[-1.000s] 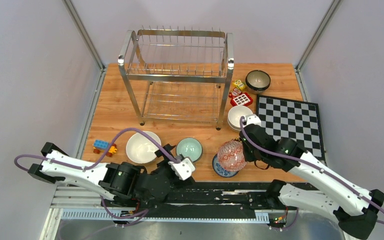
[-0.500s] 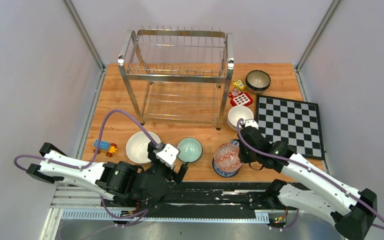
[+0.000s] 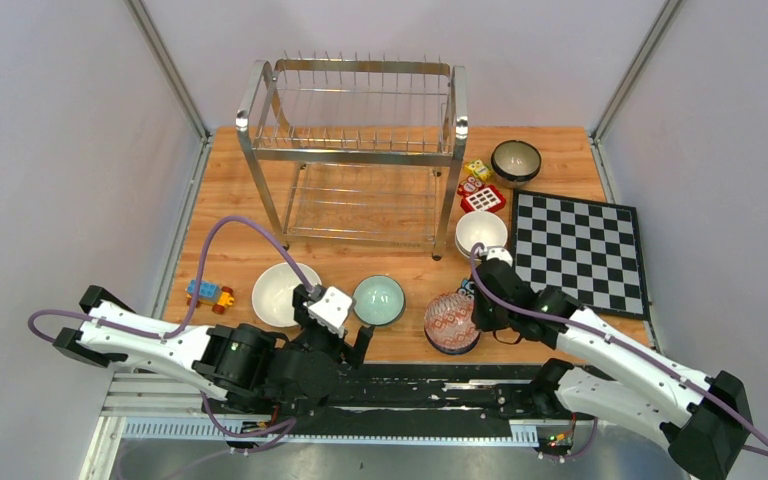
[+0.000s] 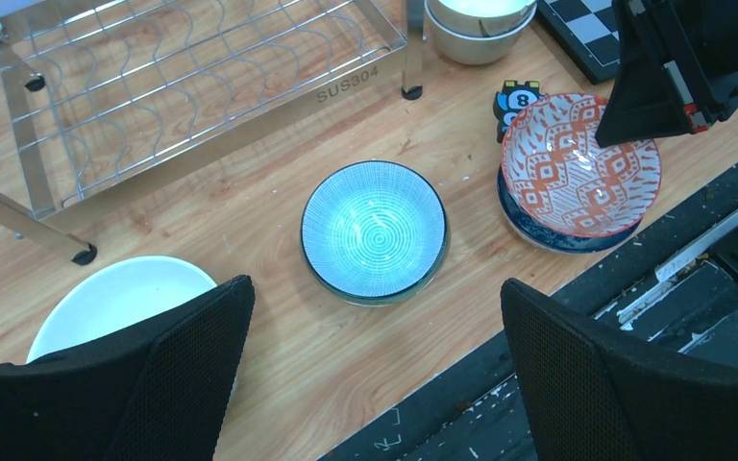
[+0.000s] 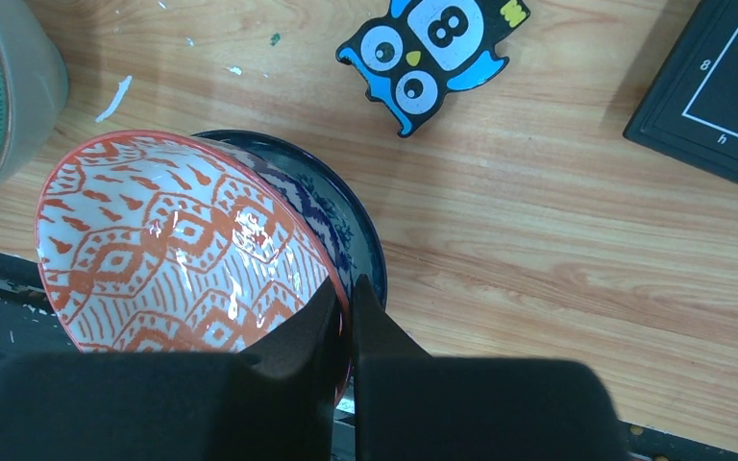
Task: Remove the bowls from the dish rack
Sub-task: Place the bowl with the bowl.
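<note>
- Red-and-white, the patterned bowl (image 5: 187, 245) sits low in the centre of the overhead frame. It seems tilted, its underside resting in a dark blue bowl (image 5: 346, 216) on the table (image 3: 230, 200).
- The right claw (image 5: 346, 317) is pinched tight on its rim, one finger inside and one outside.
- The dish rack (image 3: 350, 157), upper middle of the overhead frame, looks bare on both tiers. I judge this the closing step: setting the last bowl down on another.
- Other bowls are already out on the table:
  - a white bowl (image 3: 282, 293) and a celadon bowl (image 3: 378, 299) below the rack in the frame
  - a white stack (image 3: 480, 233) by the rack's lower right leg
  - a dark bowl (image 3: 515, 160) at upper right
- The next move calls for letting the patterned bowl settle level. The fingers then part and lift clear of the rim without dragging it off the dark blue bowl.
- The left claw (image 4: 375, 317) has its fingers spread wide and holds nothing. The celadon bowl shows between them in its own view.
- The right wrist view shows most closely the pinch on the rim, the blue edge beneath and an owl toy (image 5: 432, 48) near the top of its frame.
- The left wrist view gives the nested pair from the side.
- Only the overhead view takes in the whole rack and the chessboard (image 3: 580, 250).
</note>
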Available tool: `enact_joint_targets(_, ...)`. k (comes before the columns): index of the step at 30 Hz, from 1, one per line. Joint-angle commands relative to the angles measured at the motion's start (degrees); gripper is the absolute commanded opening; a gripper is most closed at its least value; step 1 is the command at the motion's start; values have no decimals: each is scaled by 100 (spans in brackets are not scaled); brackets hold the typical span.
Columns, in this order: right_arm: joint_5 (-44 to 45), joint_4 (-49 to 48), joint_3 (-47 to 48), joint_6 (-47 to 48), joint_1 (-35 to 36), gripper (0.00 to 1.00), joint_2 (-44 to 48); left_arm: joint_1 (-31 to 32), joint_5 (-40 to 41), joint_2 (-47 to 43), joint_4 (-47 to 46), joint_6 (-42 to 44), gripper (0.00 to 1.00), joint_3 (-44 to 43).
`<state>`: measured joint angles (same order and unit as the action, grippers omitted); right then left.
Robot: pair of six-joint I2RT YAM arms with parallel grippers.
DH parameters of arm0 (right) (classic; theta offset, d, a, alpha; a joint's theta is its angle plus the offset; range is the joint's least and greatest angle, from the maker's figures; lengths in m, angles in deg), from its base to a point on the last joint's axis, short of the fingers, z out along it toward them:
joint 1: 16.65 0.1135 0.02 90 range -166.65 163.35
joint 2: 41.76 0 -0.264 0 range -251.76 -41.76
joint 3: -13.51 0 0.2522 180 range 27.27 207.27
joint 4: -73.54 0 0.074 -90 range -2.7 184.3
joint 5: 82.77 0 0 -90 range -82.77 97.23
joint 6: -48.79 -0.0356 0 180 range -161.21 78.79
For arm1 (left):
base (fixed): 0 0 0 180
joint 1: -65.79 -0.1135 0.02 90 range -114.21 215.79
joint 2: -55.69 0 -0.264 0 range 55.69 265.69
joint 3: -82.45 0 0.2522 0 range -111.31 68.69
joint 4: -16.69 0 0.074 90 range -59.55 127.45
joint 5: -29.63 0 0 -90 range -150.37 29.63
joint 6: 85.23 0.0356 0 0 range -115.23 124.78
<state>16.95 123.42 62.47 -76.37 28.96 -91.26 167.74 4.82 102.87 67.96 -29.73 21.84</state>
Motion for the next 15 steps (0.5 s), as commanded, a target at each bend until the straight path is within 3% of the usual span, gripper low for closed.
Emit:
enact_joint_targets(1,-113,-206,-101,-172,-82,3,6,-30,118,15,18,-259,100,71)
enact_joint_targets(7,-197,-234,-237,-203,-78,4,0,-30,107,60,57,-316,100,71)
enact_joint_targets(15,-344,-263,-294,-213,-77,14,29,-27,105,113,65,-381,100,97)
